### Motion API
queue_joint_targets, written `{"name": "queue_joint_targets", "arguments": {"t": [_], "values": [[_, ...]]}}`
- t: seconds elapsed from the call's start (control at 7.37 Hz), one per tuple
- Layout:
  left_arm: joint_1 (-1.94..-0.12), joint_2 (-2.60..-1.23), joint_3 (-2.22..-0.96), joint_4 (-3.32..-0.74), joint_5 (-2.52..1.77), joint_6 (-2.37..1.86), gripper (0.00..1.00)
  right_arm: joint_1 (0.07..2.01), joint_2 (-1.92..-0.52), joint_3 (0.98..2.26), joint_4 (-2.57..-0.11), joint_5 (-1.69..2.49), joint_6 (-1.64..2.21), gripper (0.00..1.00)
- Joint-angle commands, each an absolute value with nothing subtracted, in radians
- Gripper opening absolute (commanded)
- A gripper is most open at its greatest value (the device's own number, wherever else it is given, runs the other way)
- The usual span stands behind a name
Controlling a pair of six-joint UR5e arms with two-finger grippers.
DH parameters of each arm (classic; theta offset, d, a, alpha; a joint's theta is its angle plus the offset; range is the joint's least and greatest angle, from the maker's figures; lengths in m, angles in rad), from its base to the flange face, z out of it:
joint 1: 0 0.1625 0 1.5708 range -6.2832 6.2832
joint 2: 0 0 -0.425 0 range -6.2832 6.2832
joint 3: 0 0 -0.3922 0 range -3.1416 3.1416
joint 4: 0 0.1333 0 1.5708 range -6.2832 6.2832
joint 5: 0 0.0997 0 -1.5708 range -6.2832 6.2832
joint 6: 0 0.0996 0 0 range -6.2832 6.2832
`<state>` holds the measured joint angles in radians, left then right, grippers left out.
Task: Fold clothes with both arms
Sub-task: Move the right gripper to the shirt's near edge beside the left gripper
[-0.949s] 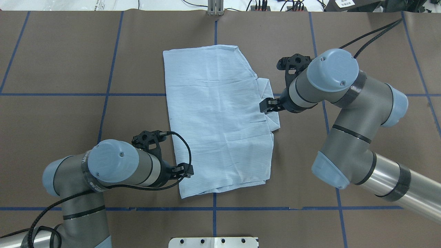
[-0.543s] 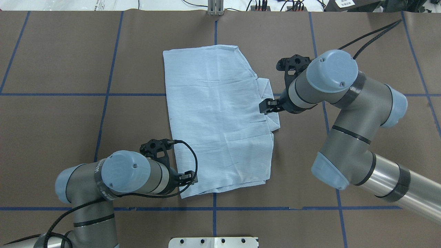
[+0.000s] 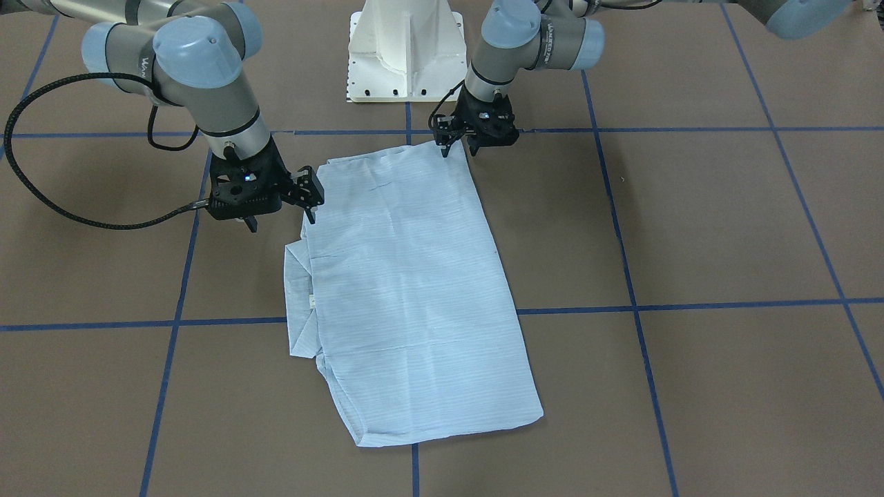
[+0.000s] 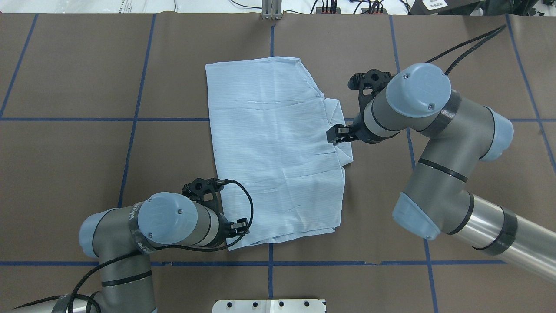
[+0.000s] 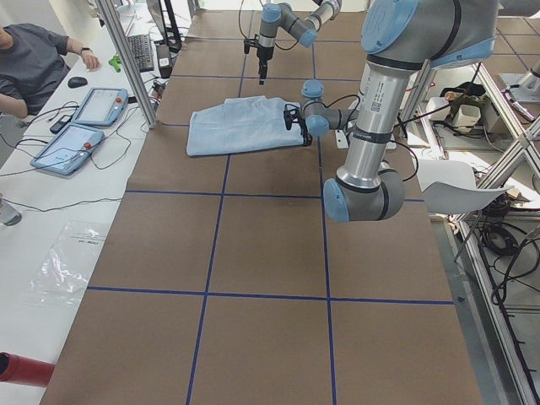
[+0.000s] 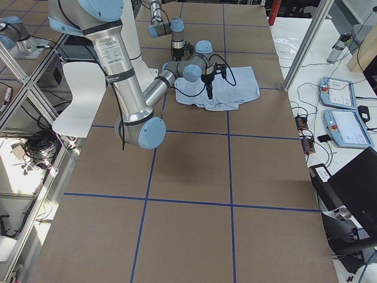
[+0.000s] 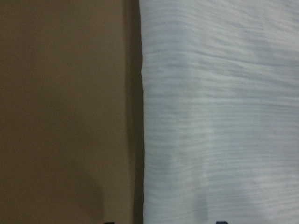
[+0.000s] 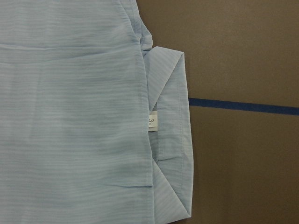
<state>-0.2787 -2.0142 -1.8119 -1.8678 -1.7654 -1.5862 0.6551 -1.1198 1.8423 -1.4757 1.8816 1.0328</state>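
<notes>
Pointing down with jaws apart: left pincer (image 3: 459, 148) at shirt's (image 3: 407, 290) corner, right pincer (image 3: 280, 221) at collar (image 3: 298, 304).

A small white tag (image 8: 151, 122) at the 3 o'clock edge of the shirt (image 8: 70, 116), inside its collar (image 8: 180, 140), shows a "3"; white lettering on the left arm (image 4: 130, 215) is too small to read.

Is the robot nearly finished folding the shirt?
Partly. Done: the shirt lies flat as a long rectangle, sleeves tucked out of sight, its collar peeking out one side. In hand: nothing is gripped; the left claw is open at a near corner, the right claw open beside the collar. Left: probably folding it shorter into a neat bundle.
</notes>
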Motion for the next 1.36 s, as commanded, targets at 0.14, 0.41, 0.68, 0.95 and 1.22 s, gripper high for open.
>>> {"name": "queue_joint_targets", "arguments": {"t": [0.14, 0.41, 0.68, 0.95, 1.22], "values": [[-0.264, -2.019, -1.807, -1.868, -1.766, -1.586, 0.65, 0.655, -1.12, 1.842, -1.476, 1.881, 1.034, 1.0], [-0.264, -2.025, -1.806, -1.87, -1.766, -1.589, 0.39, 0.655, -1.12, 1.842, -1.476, 1.881, 1.032, 1.0], [-0.265, -2.025, -1.807, -1.868, -1.766, -1.615, 0.0, 0.653, -1.121, 1.842, -1.476, 1.881, 1.034, 1.0], [-0.267, -2.022, -1.815, -1.868, -1.763, -1.629, 0.0, 0.635, -1.126, 1.864, -1.476, 1.882, 1.142, 1.0], [-0.268, -2.019, -1.816, -1.867, -1.763, -1.629, 0.0, 0.547, -1.182, 1.995, -1.485, 1.869, 1.466, 1.0]]}}
